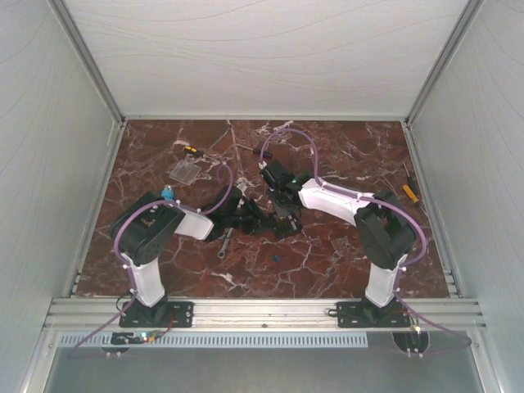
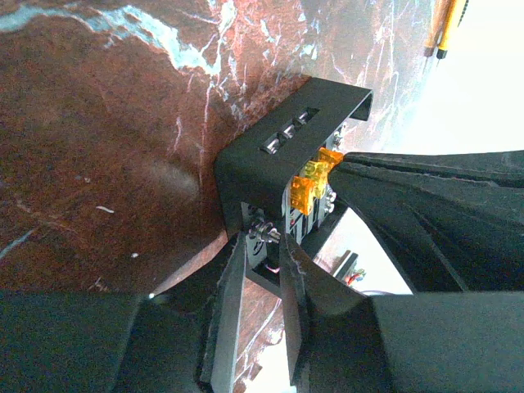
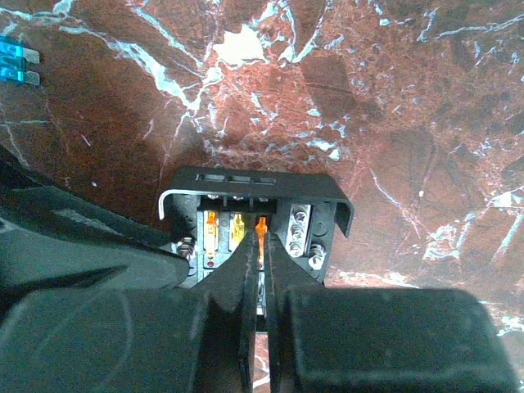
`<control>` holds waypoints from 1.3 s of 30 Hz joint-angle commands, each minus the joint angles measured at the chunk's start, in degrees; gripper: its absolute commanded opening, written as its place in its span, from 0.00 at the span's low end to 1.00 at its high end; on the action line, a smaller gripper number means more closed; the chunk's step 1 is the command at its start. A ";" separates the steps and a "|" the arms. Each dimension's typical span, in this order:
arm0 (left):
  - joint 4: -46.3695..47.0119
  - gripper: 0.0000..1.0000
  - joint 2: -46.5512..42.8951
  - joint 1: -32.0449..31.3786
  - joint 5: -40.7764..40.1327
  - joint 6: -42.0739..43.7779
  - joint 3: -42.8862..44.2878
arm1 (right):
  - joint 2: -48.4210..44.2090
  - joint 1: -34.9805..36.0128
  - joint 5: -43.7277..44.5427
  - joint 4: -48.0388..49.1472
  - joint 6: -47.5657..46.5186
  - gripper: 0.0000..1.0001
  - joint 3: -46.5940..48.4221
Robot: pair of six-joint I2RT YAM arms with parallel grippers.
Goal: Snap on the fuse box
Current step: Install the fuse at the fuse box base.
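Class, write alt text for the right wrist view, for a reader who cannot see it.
An open black fuse box fills the middle of the view over a red marble table, with orange and yellow fuses showing inside. The right gripper, shut, has its tips at an orange fuse. Two blue fuses lie loose at the top left corner.

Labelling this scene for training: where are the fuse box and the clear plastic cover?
fuse box (image 3: pixel 274 191): right wrist view, on its black top wall.
clear plastic cover (image 1: pixel 187 171): top view, on its middle.

White-and-black arms (image 1: pixel 147 278), purple cables (image 1: pixel 299 135), black left gripper (image 2: pixel 266 241), black right gripper (image 3: pixel 260 246)
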 commanded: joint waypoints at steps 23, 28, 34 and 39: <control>-4.34 0.22 -0.54 -0.70 -2.55 1.21 -0.01 | -2.84 -1.17 -0.12 1.10 2.59 0.17 -0.22; -4.34 0.22 -0.45 -0.71 -2.46 1.16 0.00 | -1.91 -1.33 0.09 1.49 2.68 0.16 -0.27; -4.32 0.22 -0.37 -0.66 -2.46 1.21 0.01 | -1.27 -1.47 -0.26 1.93 2.68 0.13 -0.01; -4.34 0.22 -0.15 -0.71 -2.33 1.13 0.17 | -0.57 -1.42 -0.45 0.95 2.55 0.04 0.35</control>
